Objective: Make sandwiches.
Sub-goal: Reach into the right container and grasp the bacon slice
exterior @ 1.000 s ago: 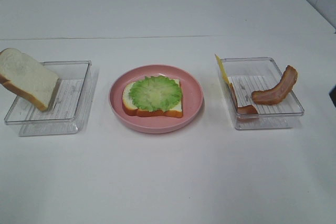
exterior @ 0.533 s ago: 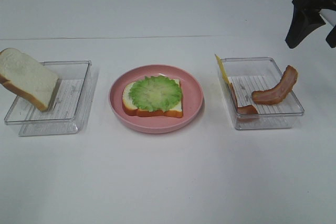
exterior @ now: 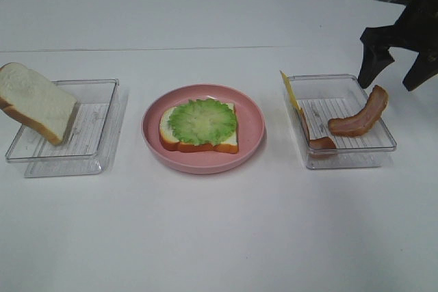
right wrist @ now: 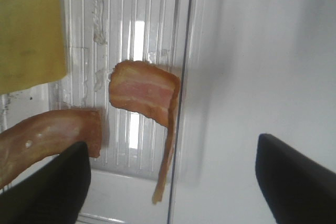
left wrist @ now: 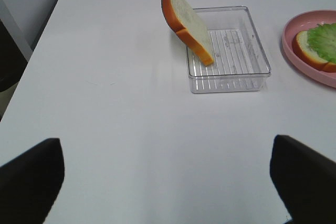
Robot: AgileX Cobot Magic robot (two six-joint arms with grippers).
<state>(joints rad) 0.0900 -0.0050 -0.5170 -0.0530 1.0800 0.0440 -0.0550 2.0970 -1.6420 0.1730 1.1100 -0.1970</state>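
Since half a second ago, the right hand (exterior: pixel 390 81) has dropped lower and moved closer to the right tray (exterior: pixel 383 143); nothing else has shifted. We see its two dark fingers spread wide with nothing between them, poised above the tray's far right corner.

Inside this clear tray, one curved bacon strip (exterior: pixel 359 115) lies with its far end propped against the right wall. A second bacon strip (exterior: pixel 316 138) sits in the near left corner. A yellow cheese square (exterior: pixel 289 90) stands on edge along the left wall, one corner poking above the rim.

At the centre of the white bench (exterior: pixel 219 237), a round pink plate (exterior: pixel 253 135) holds a bread slice (exterior: pixel 198 144) lying flat, with a ruffled green lettuce leaf (exterior: pixel 203 121) on top.

On the left, another clear tray (exterior: pixel 96 111) holds a second bread slice (exterior: pixel 34 100), tilted, its lower edge inside and its upper part leaning out over the left rim.

From the left wrist view, we see the left hand (left wrist: pixel 168 182) gaping fully and empty, well apart from that tray.
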